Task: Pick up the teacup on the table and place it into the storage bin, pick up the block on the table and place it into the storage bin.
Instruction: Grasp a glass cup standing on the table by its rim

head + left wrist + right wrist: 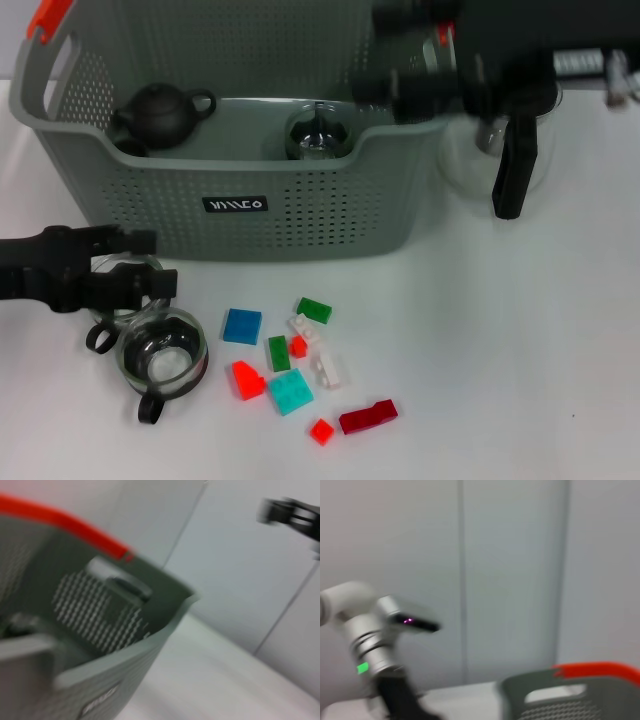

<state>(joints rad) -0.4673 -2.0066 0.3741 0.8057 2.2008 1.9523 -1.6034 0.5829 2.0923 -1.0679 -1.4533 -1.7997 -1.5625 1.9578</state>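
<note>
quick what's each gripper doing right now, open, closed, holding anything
Left gripper: open, jaws well above a glass teacup beside the storage bin.
Right gripper: open, blurred above the bin's right end.

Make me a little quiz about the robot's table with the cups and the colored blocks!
1. True or false: the storage bin already holds a dark teapot.
2. How many glass teacups stand on the table? A) none B) two C) five
3. Fill in: the left gripper is above the ____ teacup, the one nearer the bin.

Key:
1. True.
2. B: a back one and a front teacup.
3. Back. The right gripper is over the bin's far right rim, near the glass pitcher.
</note>
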